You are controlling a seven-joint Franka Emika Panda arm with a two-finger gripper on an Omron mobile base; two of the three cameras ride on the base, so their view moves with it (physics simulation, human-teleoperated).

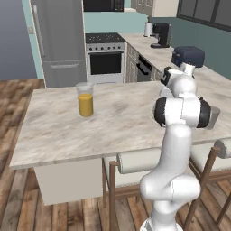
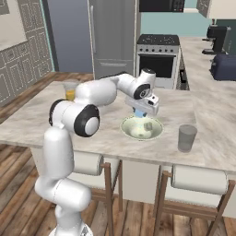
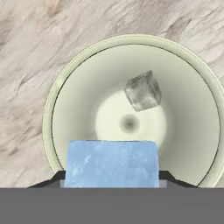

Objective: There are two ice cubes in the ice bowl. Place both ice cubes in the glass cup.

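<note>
**Cube gripped above the bowl; second cube left inside**

Marbled worktop (image 2: 106,133) is seen running across a kitchen, with an oven (image 2: 159,62) and a fridge (image 1: 58,40) behind. On it the ice bowl (image 2: 126,130) is set near the front edge, with the glass cup (image 2: 186,137) well apart to its right, standing upright. A taller glass of orange liquid (image 1: 85,99) is placed far to the left; in the right base view it is half hidden behind the arm.

The gripper (image 2: 139,112) is held just above the bowl. In the hand view a light-blue ice cube (image 3: 111,162) is seen clamped between the jaws, its lower part cut off at the frame's bottom. The fingertips are barely visible at either side of it.

A second ice cube (image 3: 142,91), greyish and tilted, is seen lying inside the bowl, off centre. In the left base view the bowl is hidden by the arm, and the cup is largely covered.
</note>
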